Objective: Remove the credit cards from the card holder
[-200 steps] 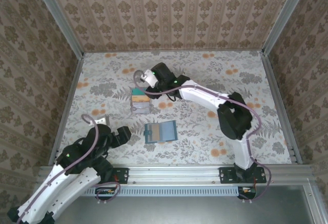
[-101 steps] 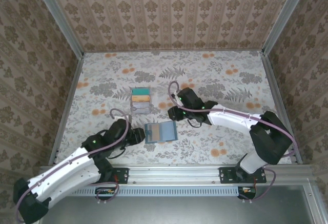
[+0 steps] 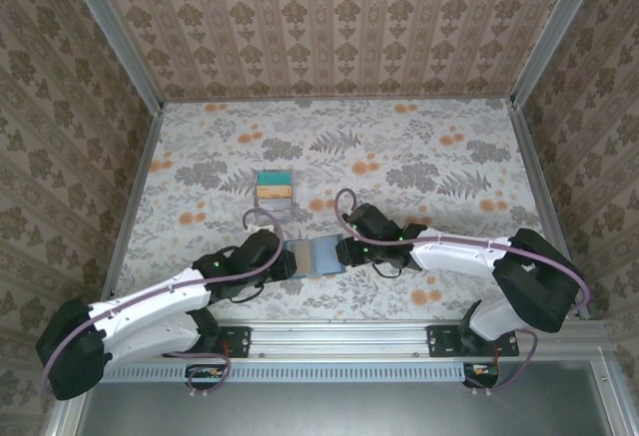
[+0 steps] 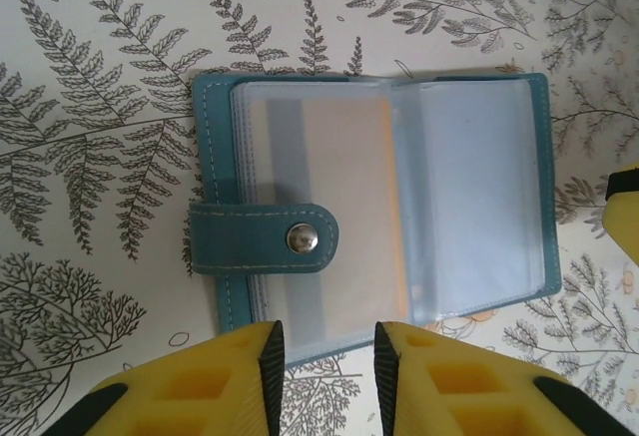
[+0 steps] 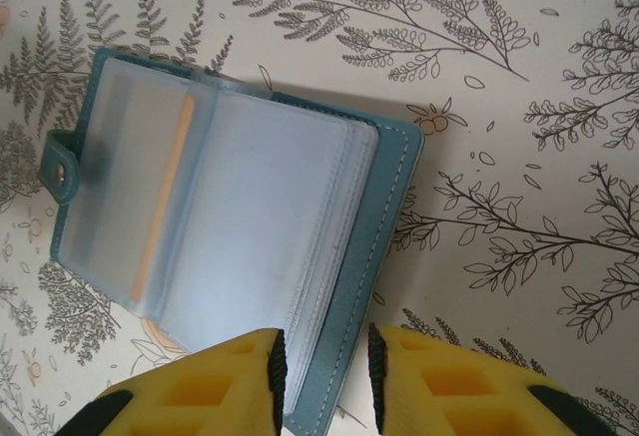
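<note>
Fern-patterned table (image 3: 449, 137), papered walls (image 3: 329, 27): two arms meet at the open holder (image 4: 369, 207).

Left jaws stand narrowly parted over the holder's left end, closed on nothing that shows; right jaws, parted as little, sit over the right end. Whether either tip presses down cannot be told. Judged from that pairing, one side is placed to pin the holder flat while the other works a sleeve. The holder lies spread open between them near the table's front, clear sleeves (image 5: 260, 207) up and snap tab (image 4: 265, 239) folded across, an orange card (image 4: 349, 207) inside one sleeve. Farther back, well apart, loose cards (image 3: 273, 186), teal and orange, lie stacked, so the job looks partly done.
</note>
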`<state>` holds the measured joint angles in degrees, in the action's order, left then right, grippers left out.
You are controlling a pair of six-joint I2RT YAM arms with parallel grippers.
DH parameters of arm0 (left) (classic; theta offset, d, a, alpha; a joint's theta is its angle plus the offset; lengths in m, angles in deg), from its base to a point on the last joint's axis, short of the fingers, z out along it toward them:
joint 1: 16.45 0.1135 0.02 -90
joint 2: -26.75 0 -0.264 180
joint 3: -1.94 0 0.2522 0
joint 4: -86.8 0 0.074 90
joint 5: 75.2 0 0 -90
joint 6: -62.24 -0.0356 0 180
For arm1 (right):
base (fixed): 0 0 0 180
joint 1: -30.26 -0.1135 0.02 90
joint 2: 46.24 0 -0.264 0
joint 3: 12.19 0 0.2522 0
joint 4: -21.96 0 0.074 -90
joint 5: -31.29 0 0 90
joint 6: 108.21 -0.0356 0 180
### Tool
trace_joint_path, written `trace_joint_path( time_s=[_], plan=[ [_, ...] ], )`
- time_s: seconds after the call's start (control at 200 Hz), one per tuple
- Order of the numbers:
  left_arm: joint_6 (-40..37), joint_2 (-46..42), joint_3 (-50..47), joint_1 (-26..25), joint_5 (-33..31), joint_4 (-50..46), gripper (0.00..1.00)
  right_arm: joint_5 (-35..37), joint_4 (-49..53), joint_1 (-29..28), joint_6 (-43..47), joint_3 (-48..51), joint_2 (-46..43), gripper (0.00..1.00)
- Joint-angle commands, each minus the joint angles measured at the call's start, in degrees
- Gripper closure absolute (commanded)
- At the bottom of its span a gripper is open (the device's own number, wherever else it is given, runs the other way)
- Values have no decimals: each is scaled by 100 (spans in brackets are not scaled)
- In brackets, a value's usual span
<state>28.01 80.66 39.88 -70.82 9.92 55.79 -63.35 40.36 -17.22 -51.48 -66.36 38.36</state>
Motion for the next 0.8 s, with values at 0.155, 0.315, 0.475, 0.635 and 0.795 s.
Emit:
trace_joint_path(
  time_s=[0.155, 0.315, 0.475, 0.635, 0.795],
  plan=[
    [-101, 587, -63, 42, 96, 540, 78, 95, -235, -103, -181, 13, 442, 70],
    [-126, 888, -81, 173, 176, 659, 80, 103, -275, -115, -211, 17, 611, 74],
    [-154, 1118, -98, 269, 300, 765, 81, 58, -349, -131, -236, 21, 690, 79],
    [-120, 1183, -107, 299, 248, 686, 81, 77, -342, -147, -242, 24, 684, 80],
    [-85, 1040, -122, 298, 79, 431, 83, 95, -333, -149, -232, 41, 666, 81]
  ],
)
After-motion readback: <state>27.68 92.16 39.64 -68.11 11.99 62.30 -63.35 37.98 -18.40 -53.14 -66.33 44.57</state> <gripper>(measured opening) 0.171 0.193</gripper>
